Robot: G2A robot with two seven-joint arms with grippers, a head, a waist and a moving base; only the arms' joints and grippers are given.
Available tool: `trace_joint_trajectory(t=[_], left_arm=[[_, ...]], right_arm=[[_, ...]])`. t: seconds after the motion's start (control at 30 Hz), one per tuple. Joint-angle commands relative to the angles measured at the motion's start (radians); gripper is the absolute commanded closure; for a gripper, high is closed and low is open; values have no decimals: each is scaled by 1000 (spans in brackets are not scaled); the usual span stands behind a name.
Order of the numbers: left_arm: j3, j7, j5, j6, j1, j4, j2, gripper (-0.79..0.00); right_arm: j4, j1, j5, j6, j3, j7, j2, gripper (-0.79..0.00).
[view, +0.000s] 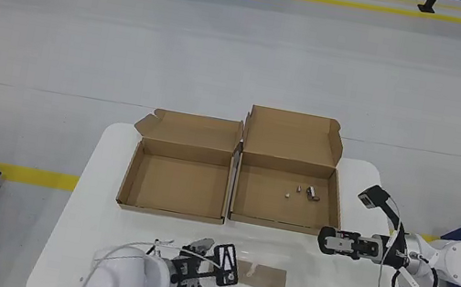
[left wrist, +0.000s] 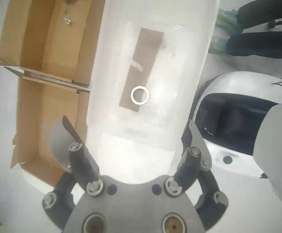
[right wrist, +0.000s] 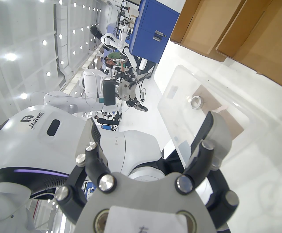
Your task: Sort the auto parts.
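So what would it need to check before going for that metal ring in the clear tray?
1. Left jaws open and empty: ok.
2. Metal ring lying free in the clear tray: ok.
3. Left jaws around the ring: not ok, they are apart from it.
4. Left box and right box open: ok.
5. Which box suits the ring: cannot tell.

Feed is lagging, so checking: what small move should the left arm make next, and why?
Probably lower the left pincer onto the metal ring: the pincer is open and empty, and the ring lies in the clear tray just ahead of it, not yet boxed.
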State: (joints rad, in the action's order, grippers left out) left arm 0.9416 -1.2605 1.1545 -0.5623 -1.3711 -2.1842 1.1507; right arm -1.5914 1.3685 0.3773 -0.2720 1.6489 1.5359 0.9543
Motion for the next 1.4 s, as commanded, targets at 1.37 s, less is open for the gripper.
trace_joint_trajectory(t=[1.37], left_arm=[[-501,-262,-345,305,547,383,77,-785]], right_arm=[[0,0,0,0,0,0,0,-785]])
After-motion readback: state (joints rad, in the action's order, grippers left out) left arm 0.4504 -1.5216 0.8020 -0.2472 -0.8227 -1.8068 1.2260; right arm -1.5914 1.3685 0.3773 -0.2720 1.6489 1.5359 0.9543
